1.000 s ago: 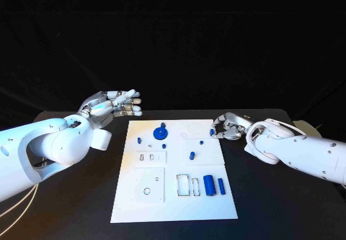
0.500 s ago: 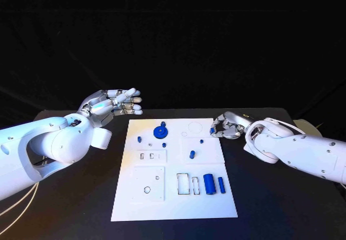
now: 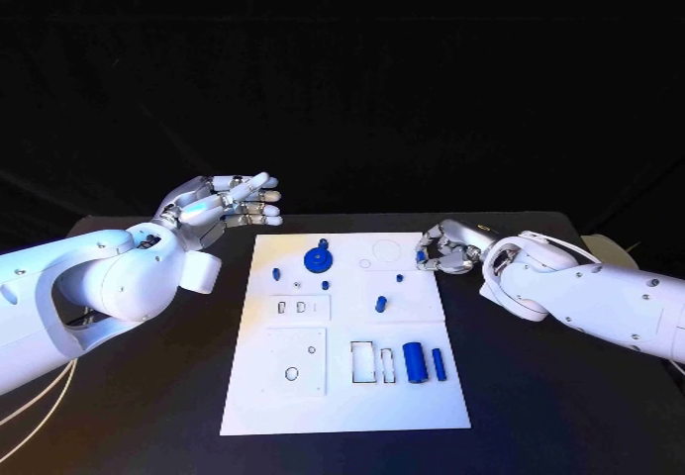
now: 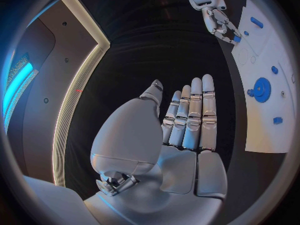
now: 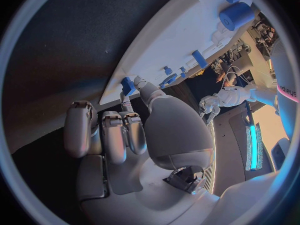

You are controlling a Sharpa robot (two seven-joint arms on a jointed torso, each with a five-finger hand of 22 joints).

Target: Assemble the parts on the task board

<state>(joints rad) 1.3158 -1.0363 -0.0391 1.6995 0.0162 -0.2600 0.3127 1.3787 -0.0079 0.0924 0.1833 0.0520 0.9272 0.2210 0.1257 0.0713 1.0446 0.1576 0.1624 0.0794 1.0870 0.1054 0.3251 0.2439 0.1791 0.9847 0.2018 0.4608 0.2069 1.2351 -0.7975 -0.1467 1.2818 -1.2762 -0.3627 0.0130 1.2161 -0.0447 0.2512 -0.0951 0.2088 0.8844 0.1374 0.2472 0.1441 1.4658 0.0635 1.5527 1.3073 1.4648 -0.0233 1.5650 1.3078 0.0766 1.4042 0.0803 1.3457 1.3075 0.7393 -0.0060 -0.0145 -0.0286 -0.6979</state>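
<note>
Black tabletop [image 3: 143, 396] bears the white task board [image 3: 342, 406]; at its two-o'clock edge the right hand [image 3: 445, 251] pinches a small blue part [image 3: 420, 259], already picked up and held above the board, while the left hand [image 3: 217, 208], fingers apart, hovers empty at ten o'clock.

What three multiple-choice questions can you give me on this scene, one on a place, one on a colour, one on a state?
1. Where on the board is the gear?
A. its near edge
B. its far half
C. its near right corner

2. What colour is the board?
A. yellow
B. red
C. white

3. How is the left hand?
A. raised, holding nothing
B. gripping the gear
C. pressing on the board

Answers: 1 B, the gear lies toward the board's far end; 2 C, the board shows white against the black table; 3 A, its fingers are stretched out with nothing in them.
</note>
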